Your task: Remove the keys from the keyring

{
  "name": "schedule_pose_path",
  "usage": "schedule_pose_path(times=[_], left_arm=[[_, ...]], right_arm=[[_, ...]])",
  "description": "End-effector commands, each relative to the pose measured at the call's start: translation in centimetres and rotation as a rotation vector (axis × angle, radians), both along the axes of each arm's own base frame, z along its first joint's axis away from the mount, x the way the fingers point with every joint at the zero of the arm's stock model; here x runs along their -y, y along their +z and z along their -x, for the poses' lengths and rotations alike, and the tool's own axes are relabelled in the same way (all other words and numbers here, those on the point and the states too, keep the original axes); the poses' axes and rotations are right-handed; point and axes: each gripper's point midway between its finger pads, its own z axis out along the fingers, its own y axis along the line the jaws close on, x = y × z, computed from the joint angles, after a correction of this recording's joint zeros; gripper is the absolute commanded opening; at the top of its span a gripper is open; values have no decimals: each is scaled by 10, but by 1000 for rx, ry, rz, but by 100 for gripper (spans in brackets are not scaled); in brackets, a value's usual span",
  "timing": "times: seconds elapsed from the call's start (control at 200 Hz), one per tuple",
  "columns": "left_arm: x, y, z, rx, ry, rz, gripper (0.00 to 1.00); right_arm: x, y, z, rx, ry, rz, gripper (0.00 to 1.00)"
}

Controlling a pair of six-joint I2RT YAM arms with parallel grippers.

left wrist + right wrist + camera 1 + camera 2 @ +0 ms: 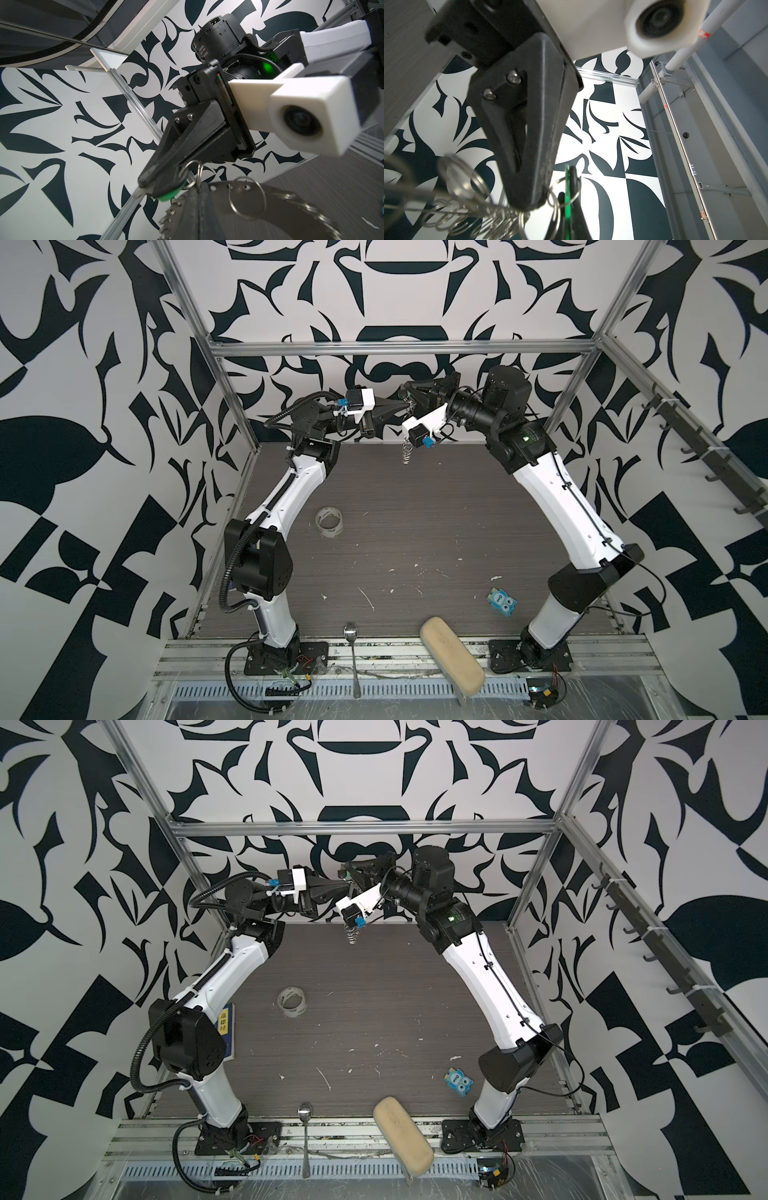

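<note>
High over the far middle of the worktop (415, 510), the left jaws are pressed onto the keyring (477, 216), which dangles below them. The right jaws pinch the green key (167, 196) just beside.

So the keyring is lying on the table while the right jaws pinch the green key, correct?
No: the keyring is not on the table; it hangs in the air above it, as both top views show. The right gripper does have its jaws on the green key, per the left wrist view.
</note>
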Motion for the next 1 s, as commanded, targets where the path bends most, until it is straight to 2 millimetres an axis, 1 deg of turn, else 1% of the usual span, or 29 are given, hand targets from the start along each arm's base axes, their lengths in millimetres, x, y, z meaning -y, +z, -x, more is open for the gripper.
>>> schedule_pose_path(times=[0.0, 0.055, 0.23, 0.335, 0.465, 0.645, 0.815, 0.995], left_arm=[[-1, 27, 21, 95, -22, 49, 0], [0, 26, 20, 92, -21, 49, 0], [0, 24, 18, 82, -14, 53, 0], [-1, 24, 17, 83, -9, 56, 0], [-1, 25, 15, 81, -9, 58, 0], [0, 28, 15, 82, -8, 63, 0], [-1, 27, 14, 81, -6, 70, 0], [-1, 26, 14, 74, -2, 71, 0]], right_arm=[[-4, 1, 6, 24, 18, 3, 8], [-5, 0, 6, 18, 16, 3, 15], [-2, 4, 7, 0, 8, -15, 24], [-1, 7, 9, 1, 5, -27, 25], [-1, 16, 16, -20, 38, -77, 28], [2, 35, 22, -56, 58, -161, 31], [-4, 45, 31, -100, 111, -213, 32], [-5, 58, 32, -156, 139, -287, 35]])
